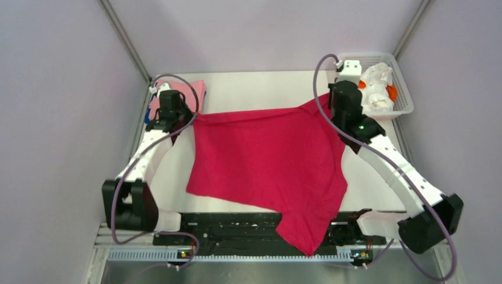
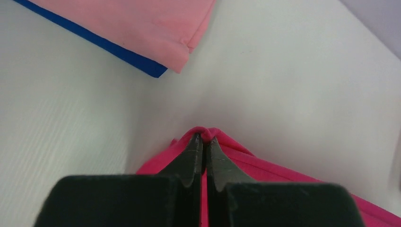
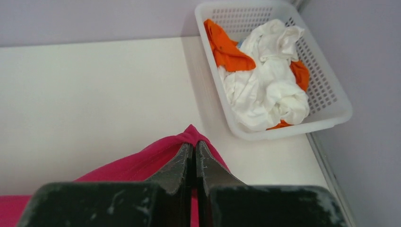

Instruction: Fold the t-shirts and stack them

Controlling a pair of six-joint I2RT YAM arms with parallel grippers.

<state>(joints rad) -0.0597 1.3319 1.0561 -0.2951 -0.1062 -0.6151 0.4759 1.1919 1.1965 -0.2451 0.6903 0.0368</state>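
A large crimson-red t-shirt (image 1: 269, 163) is stretched across the table, one corner hanging over the near edge. My left gripper (image 2: 204, 138) is shut on its far left corner (image 2: 208, 132); in the top view that gripper (image 1: 188, 115) is by the shirt's left edge. On the far right corner (image 3: 191, 134) my right gripper (image 3: 193, 144) is pinched shut, seen from above (image 1: 331, 105) beside the basket. Folded at the far left lies a light pink t-shirt (image 2: 142, 23) (image 1: 195, 92) on top of a deep blue one (image 2: 123, 52).
A white plastic basket (image 1: 402, 94) (image 3: 331, 106) at the far right holds crumpled white cloth (image 3: 267, 90) and orange cloth (image 3: 227, 47). Purple walls enclose the white table (image 1: 260, 86) on three sides. The arms' base rail (image 1: 237, 234) runs along the near edge.
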